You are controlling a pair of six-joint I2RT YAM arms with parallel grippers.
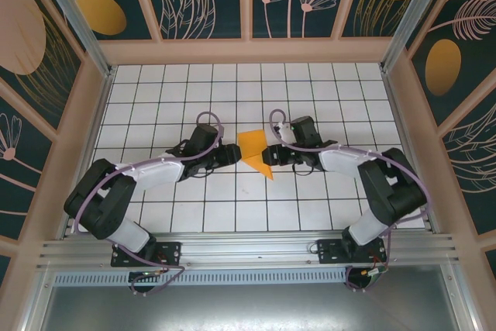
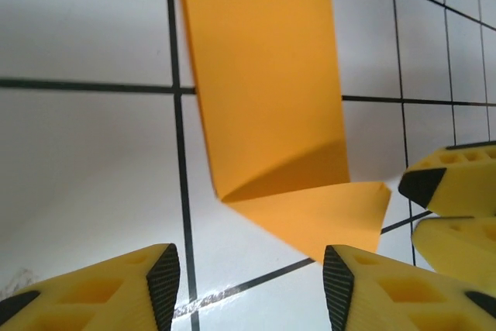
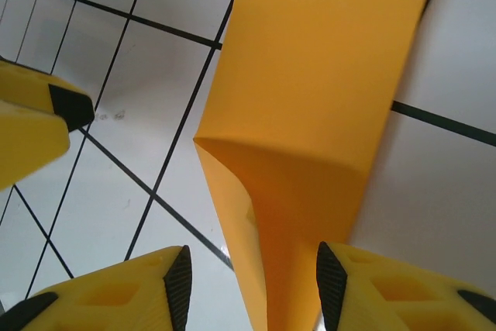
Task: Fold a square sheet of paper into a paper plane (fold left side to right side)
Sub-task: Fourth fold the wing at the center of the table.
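We count one orange sheet (image 1: 254, 149), partly folded, one flap raised, at centre of tiled table (image 1: 310, 98). Two arms, elbows bent, both reaching inward, wrists low, tips facing across sheet. Left gripper (image 1: 235, 154) just beside sheet's left edge, jaws parted, nothing between. Right gripper (image 1: 273, 149) jaws parted too, sheet's end loose between fingers.

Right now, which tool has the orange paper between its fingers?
The right tool: the orange paper runs down between its open fingers. The left tool has its fingers just short of the paper.
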